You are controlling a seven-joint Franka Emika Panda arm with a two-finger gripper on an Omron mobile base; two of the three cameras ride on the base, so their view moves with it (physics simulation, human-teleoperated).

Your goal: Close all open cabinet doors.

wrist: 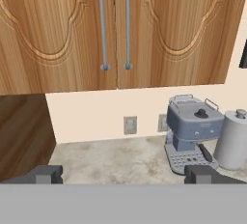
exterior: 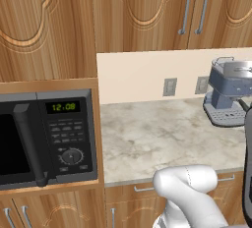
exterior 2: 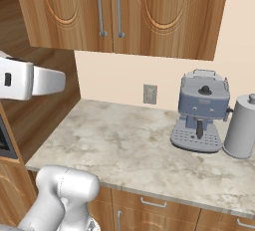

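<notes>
- The doors (wrist: 116, 30) hang above the table (exterior: 162, 133); in the hand view I see a pair meeting at the middle, handles (wrist: 102, 25) side by side, both seemingly flush and shut.
- In the left base view more doors run leftward over the microwave (exterior: 47, 138); from here I cannot tell whether any stands ajar.
- My pincer (wrist: 123, 174) is released, its two tips spread wide at the bottom of the hand view, grasping nothing, well below the doors and facing them.
- Risk: I judge the open door, if one remains, may lie outside these views; swinging the arm to look could knock the coffee machine (exterior 2: 199, 113) or the paper roll (exterior 2: 241, 125) beside it.
- Risk: pushing a panel that is already shut would only strain the arm against the cabinet.
- The right base view shows a dark wood side wall at left and part of my arm (exterior 2: 30, 80) near it.
- The left base view gives the microwave clock and lower doors; the hand view gives the wall sockets (wrist: 130, 124) squarely.
</notes>
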